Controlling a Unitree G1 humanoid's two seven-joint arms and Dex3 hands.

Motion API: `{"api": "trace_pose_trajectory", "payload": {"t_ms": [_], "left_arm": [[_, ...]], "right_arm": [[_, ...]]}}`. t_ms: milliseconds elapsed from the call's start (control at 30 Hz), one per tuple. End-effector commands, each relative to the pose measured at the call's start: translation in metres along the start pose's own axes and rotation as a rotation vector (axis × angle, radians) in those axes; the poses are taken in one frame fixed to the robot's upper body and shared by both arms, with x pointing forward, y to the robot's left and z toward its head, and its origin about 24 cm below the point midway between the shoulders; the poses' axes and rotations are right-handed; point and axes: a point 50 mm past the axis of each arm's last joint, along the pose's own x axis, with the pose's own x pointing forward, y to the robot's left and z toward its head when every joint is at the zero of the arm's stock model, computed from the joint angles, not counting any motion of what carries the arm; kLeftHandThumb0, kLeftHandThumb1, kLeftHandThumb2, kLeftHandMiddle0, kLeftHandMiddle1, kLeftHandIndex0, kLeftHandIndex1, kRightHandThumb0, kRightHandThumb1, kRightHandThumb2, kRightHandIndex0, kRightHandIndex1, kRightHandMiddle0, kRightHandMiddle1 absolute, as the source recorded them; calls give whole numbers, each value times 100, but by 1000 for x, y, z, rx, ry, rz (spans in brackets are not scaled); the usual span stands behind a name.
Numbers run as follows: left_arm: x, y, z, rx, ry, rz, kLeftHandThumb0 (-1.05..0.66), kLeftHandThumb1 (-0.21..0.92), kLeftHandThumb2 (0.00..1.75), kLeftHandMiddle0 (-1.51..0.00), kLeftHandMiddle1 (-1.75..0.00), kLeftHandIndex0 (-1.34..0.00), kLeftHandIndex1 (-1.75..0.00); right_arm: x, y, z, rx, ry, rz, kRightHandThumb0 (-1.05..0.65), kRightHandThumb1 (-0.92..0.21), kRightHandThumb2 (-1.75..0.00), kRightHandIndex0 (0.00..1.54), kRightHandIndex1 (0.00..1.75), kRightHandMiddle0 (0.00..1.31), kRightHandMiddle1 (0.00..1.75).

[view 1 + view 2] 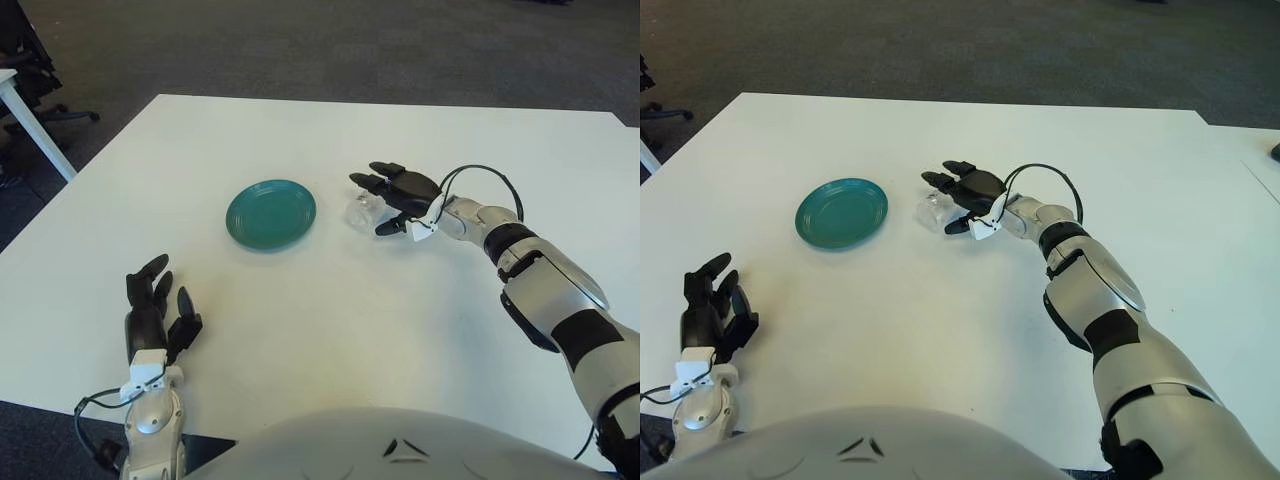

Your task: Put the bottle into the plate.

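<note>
A teal plate (270,214) lies on the white table (300,330), left of centre. A small clear bottle (359,212) lies on its side a short way right of the plate, apart from its rim. My right hand (392,200) is over the bottle's right end, fingers across the top and thumb below, open around it. Part of the bottle is hidden under the palm. My left hand (154,312) shows at the front left of the table, fingers loosely spread and holding nothing.
A black cable (480,175) loops above my right wrist. The leg of another white table (35,130) and an office chair (30,70) stand off the far left corner, over dark carpet.
</note>
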Motion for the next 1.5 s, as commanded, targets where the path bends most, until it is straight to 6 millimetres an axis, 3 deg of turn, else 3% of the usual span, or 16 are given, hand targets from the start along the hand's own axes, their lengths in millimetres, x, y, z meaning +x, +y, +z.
{"api": "trace_pose_trajectory", "payload": {"t_ms": [0,667,1133,1467], "left_arm": [[-1,0,-3,15,10,-17,-77,92,84,-41,-28,-4,-105],[-5,-12,6,-10,26,0,-78,92,83,-43,-28,-5,-107],[-12,-9,1,-10,44,5,-76,92,82,-42,-28,-5,-105],[-16,-9,2,5,47,4,-78,92,86,-42,-28,-5,-105]], "right_arm": [[-3,5,-1,16,11,-10,-105,-92,-63,0,0,0,0],[-9,22,0,37,23,89,-105,-92,-61,0,0,0,0],[-13,42,4,50,55,119,-105,-92,-59,0,0,0,0],[-15,42,4,43,38,119,-105,-92,-57,0,0,0,0]]}}
